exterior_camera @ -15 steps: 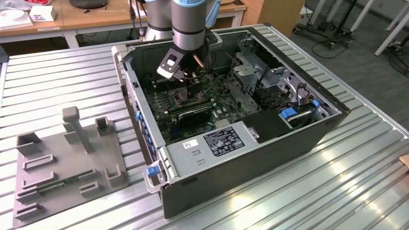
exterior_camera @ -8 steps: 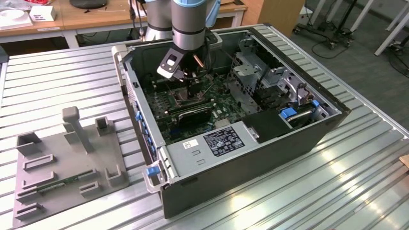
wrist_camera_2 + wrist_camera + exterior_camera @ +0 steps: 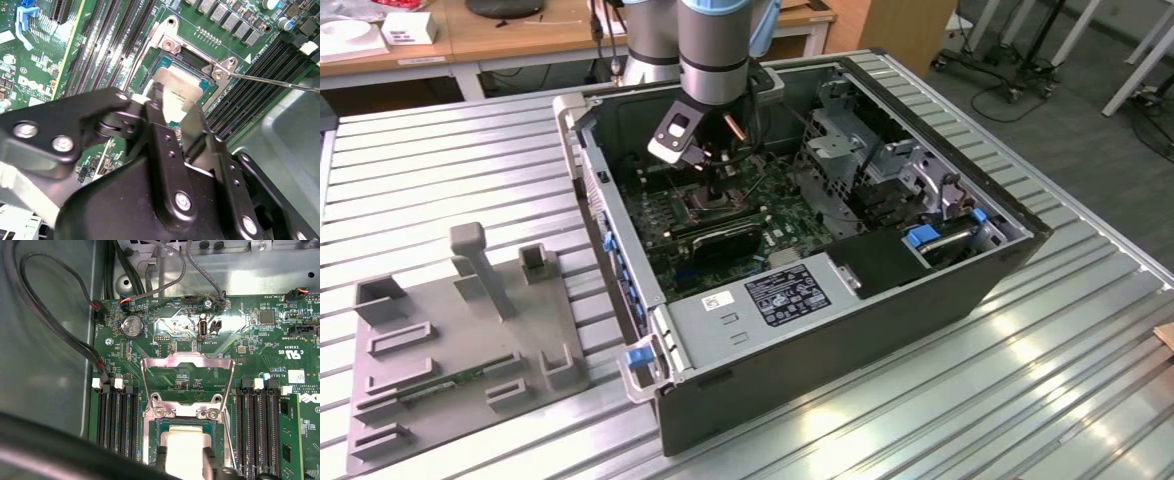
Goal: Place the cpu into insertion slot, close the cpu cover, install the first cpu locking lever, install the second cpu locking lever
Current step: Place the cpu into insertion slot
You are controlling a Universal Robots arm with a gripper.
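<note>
Right now I see the gripper [image 3: 172, 107] reaching down into the open computer case [image 3: 854, 340] on the tabletop [image 3: 1067, 390], its fingers [image 3: 159, 129] part open and closing over the cpu [image 3: 177, 90], not holding it. The cpu sits squarely over the insertion slot [image 3: 172, 62]; I cannot tell whether it is fully seated. The cpu cover [image 3: 187, 361] stands swung open off the slot, hinged at one edge, with memory slots [image 3: 117, 420] alongside.

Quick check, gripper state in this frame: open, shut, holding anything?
Gripper: part open and closing, holding nothing, over the cpu, at the insertion slot; the cpu cover stands open.
</note>
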